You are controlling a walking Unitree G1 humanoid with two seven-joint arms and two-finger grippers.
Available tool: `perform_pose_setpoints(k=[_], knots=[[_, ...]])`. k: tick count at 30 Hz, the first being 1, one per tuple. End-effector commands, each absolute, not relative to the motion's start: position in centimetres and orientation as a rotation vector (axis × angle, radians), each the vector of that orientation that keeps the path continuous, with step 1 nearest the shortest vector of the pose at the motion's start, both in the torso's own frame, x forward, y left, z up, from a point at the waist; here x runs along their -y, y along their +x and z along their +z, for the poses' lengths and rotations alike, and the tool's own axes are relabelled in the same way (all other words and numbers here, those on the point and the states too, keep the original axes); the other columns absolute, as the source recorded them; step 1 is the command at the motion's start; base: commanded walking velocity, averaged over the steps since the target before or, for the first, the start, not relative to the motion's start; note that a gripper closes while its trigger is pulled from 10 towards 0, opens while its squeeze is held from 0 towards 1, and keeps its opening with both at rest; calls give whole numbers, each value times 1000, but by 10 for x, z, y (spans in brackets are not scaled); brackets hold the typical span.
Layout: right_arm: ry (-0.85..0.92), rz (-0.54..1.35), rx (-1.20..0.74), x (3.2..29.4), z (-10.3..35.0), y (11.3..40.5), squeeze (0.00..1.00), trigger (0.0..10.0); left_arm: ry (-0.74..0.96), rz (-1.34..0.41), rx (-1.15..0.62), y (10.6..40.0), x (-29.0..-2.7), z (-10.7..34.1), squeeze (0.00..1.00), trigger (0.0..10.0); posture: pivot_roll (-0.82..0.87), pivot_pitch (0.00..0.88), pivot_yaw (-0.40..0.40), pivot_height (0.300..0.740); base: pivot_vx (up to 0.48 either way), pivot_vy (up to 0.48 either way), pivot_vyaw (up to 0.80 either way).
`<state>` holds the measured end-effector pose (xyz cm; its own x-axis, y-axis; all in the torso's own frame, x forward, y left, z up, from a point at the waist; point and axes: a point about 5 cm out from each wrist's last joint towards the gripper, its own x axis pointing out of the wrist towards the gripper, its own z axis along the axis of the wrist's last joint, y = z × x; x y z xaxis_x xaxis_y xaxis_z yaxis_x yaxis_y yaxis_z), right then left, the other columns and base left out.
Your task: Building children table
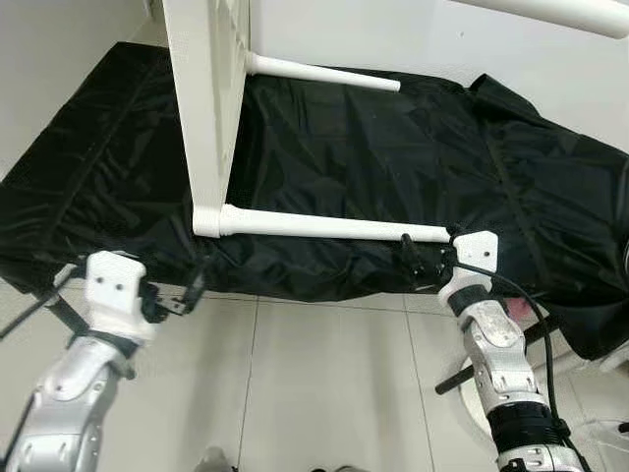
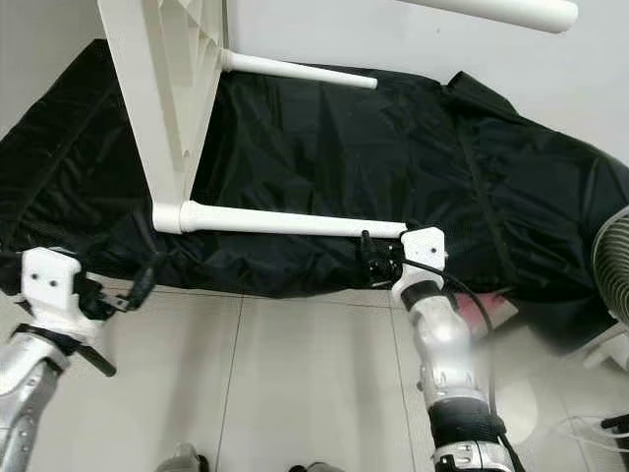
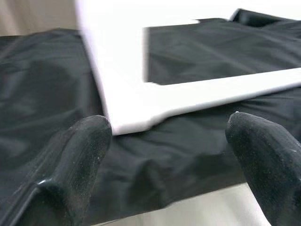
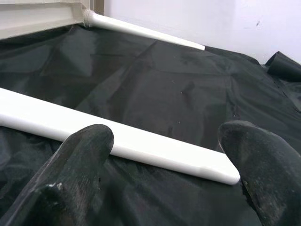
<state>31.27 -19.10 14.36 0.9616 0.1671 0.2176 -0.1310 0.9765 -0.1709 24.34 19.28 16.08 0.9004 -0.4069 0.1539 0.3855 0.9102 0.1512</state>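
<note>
While spread wide, right end effector | beside table leg tip | empty

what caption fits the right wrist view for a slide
Open right tool poised at the tip of a white table leg lying across black cloth.

One white tabletop on edge. Three white legs: near, far, top corner. One black cloth. Two grippers: left, right. One fan.
</note>
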Motion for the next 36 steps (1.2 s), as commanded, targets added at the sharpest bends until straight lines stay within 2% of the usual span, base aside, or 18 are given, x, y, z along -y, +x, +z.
perform_pose_setpoints(k=[1, 3, 6, 7, 9, 12, 18, 25, 28, 36], knots=[[-147, 151, 259, 190, 147, 310, 0, 10000, 120, -458, 180, 241, -181, 160, 0, 10000, 58, 111, -46, 740, 0, 0, 0], [-147, 151, 259, 190, 147, 310, 0, 10000, 120, -458, 180, 241, -181, 160, 0, 10000, 58, 111, -46, 740, 0, 0, 0], [-113, 152, 297, 183, 154, 311, 0, 10000, 103, -466, 165, 243, -159, 156, 0, 10000, 43, 109, -48, 740, 0, 0, 0], [-113, 152, 297, 183, 154, 311, 0, 10000, 103, -466, 165, 243, -159, 156, 0, 10000, 43, 109, -48, 740, 0, 0, 0], [-105, 130, 297, 180, 152, 310, 0, 10000, 109, -353, 181, 251, -150, 155, 0, 10000, 36, 108, -61, 740, 0, 0, 0], [-89, 111, 293, 179, 150, 309, 0, 10000, 82, -300, 208, 255, -144, 158, 0, 10000, 34, 106, -69, 740, 0, 0, 0], [-69, 78, 292, 179, 150, 309, 0, 10000, 77, -260, 248, 258, -139, 160, 0, 10000, 20, 104, -81, 740, 0, 0, 0], [-68, 31, 334, 184, 156, 306, 0, 10000, 27, -289, 248, 262, -134, 156, 0, 10000, -8, 99, -88, 740, 0, 0, 0], [-55, 23, 345, 182, 156, 302, 0, 10000, 91, -276, 245, 265, -132, 152, 0, 10000, -7, 100, -83, 740, 0, 0, 0], [-14, 16, 313, 166, 143, 294, 0, 10000, 90, -243, 252, 275, -134, 154, 0, 10000, 11, 92, -67, 740, 0, -103, 0]])
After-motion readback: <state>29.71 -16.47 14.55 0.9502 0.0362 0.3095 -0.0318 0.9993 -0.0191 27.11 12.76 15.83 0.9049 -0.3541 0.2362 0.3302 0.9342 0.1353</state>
